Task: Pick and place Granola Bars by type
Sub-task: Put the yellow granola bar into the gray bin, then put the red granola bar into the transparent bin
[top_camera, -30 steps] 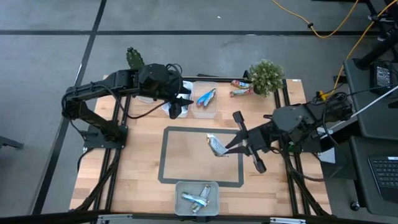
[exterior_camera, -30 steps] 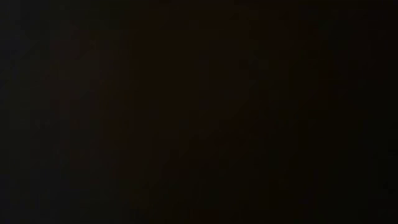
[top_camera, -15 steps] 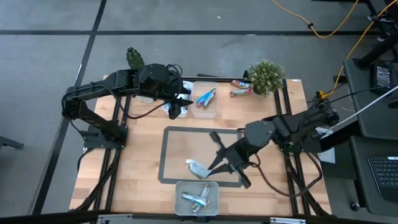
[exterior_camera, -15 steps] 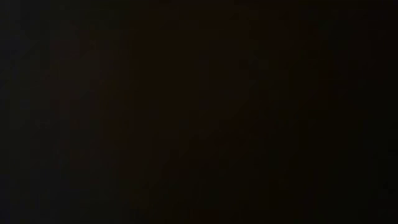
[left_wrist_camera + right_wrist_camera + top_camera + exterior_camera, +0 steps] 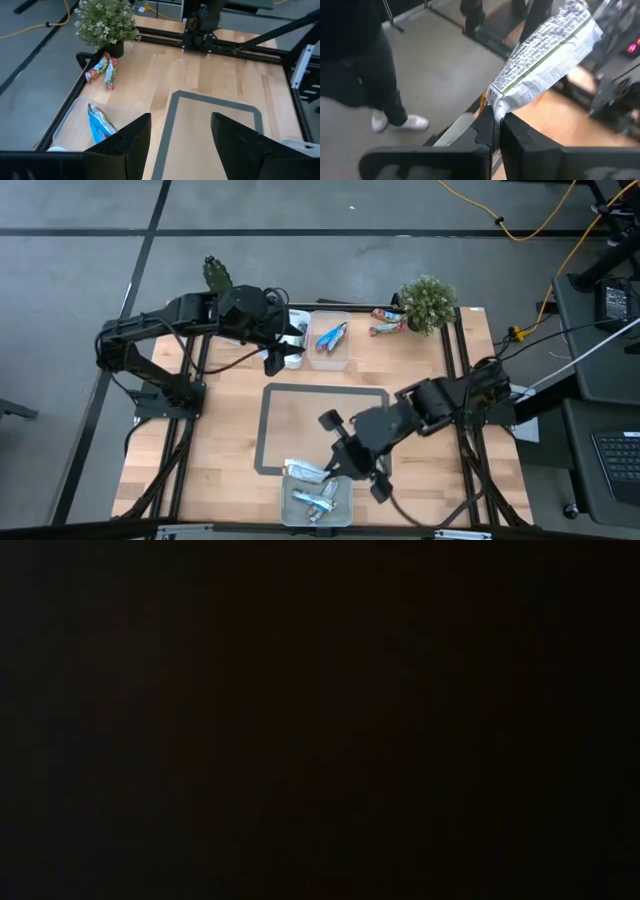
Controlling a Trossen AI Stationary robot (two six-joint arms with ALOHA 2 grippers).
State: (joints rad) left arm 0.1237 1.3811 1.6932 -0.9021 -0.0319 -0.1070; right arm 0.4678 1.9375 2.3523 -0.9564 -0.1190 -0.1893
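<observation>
While the right claw [image 5: 322,473] pinches a shiny silver-white wrapped bar [image 5: 303,472] over the near clear tray [image 5: 342,502], two red bars [image 5: 386,321] wait far off. Left claw [image 5: 281,358] hangs apart.

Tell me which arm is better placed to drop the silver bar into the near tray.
The right. Its gripper already holds the silver-white granola bar at the near tray rim; the left gripper waits open by the far tray.
</observation>
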